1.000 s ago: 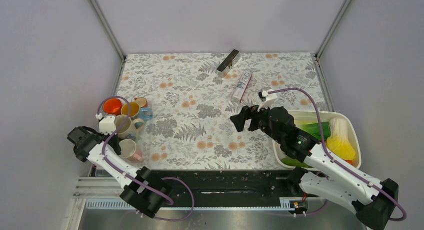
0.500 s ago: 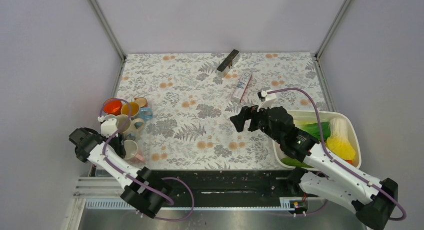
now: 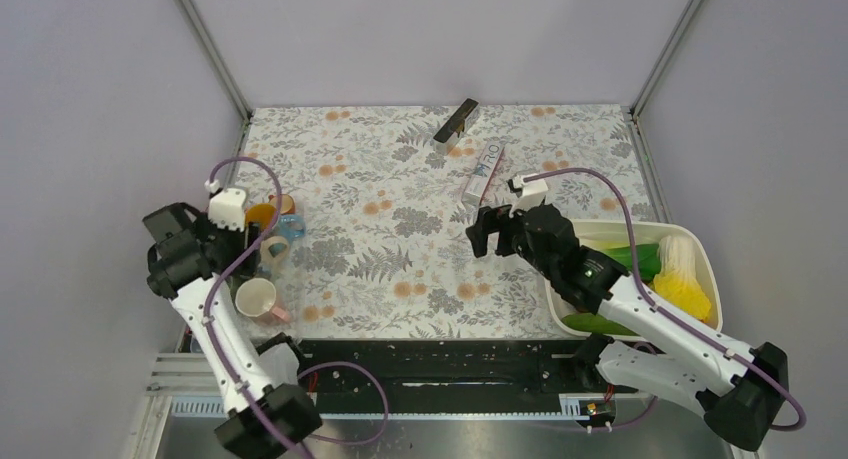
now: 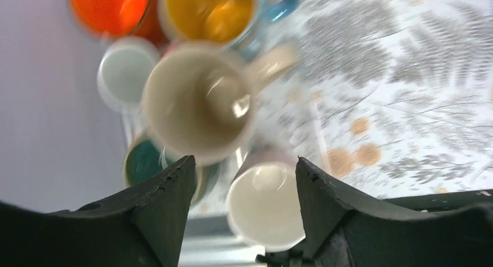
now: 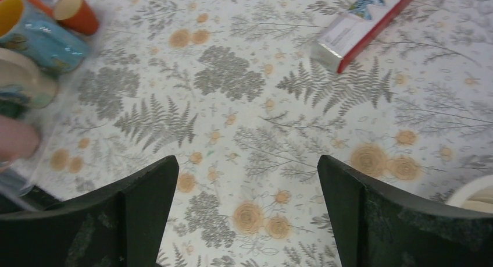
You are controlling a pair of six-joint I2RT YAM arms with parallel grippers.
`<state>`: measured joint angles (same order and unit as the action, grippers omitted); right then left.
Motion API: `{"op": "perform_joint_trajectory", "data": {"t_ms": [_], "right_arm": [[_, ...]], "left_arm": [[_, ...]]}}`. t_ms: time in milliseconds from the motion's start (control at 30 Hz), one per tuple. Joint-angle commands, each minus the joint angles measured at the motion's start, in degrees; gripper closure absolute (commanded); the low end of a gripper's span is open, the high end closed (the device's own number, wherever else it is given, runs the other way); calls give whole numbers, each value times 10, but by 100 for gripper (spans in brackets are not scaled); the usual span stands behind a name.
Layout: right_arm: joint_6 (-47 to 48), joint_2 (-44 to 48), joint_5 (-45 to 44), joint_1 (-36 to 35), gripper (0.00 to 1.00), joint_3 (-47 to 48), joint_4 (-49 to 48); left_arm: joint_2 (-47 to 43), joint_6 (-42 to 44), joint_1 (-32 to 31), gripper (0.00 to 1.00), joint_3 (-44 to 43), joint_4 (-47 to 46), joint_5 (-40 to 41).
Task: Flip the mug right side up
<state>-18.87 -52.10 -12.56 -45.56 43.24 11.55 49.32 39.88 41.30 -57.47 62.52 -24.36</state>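
Note:
The pink mug (image 3: 258,299) stands upright near the table's front left edge, its white inside facing up. In the left wrist view this mug (image 4: 264,207) lies below and between the fingertips, untouched. My left gripper (image 3: 238,259) hangs open above the mug cluster, its jaws (image 4: 244,160) apart with nothing in them. A cream mug (image 4: 197,104) sits upright directly under the camera. My right gripper (image 3: 485,234) hovers open over the bare middle of the cloth, jaws (image 5: 247,159) wide and empty.
Orange (image 4: 110,8), yellow (image 4: 209,11), small white (image 4: 125,72) and teal (image 4: 142,162) cups crowd around the pink mug. A toothpaste box (image 3: 484,174) and a black bar (image 3: 456,120) lie at the back. A white tray (image 3: 650,225) of vegetables sits on the right.
My left gripper has opened, let go of the pink mug and risen up and back over the cluster. The right gripper shifted slightly toward the back.

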Motion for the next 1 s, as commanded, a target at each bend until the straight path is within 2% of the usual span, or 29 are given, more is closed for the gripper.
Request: {"op": "perform_joint_trajectory", "data": {"t_ms": [0,100,167,233,333,400,600,700,800,967], "right_arm": [[40,-27,-108,35,1,39,44],[36,-23,-106,101,1,29,58],[33,-10,-106,146,1,9,60],[34,4,-115,186,0,-9,63],[44,19,-138,227,1,-28,75],[52,31,-160,237,1,-37,76],[72,68,-174,239,1,-71,37],[79,76,-173,239,1,-82,29],[80,82,-174,239,0,-87,29],[82,100,-166,239,1,-92,27]], "left_arm": [[-11,-133,-177,31,-40,-73,11],[11,-195,-316,27,-56,-122,48],[19,-213,-388,22,-50,-170,65],[19,-218,-446,13,-28,-229,73],[24,-212,-498,5,21,-326,85],[28,-214,-518,1,60,-395,102],[4,-275,-536,1,182,-579,121],[-5,-317,-536,1,230,-654,178],[-5,-393,-536,1,272,-739,252],[4,-408,-536,1,330,-797,228]]}}
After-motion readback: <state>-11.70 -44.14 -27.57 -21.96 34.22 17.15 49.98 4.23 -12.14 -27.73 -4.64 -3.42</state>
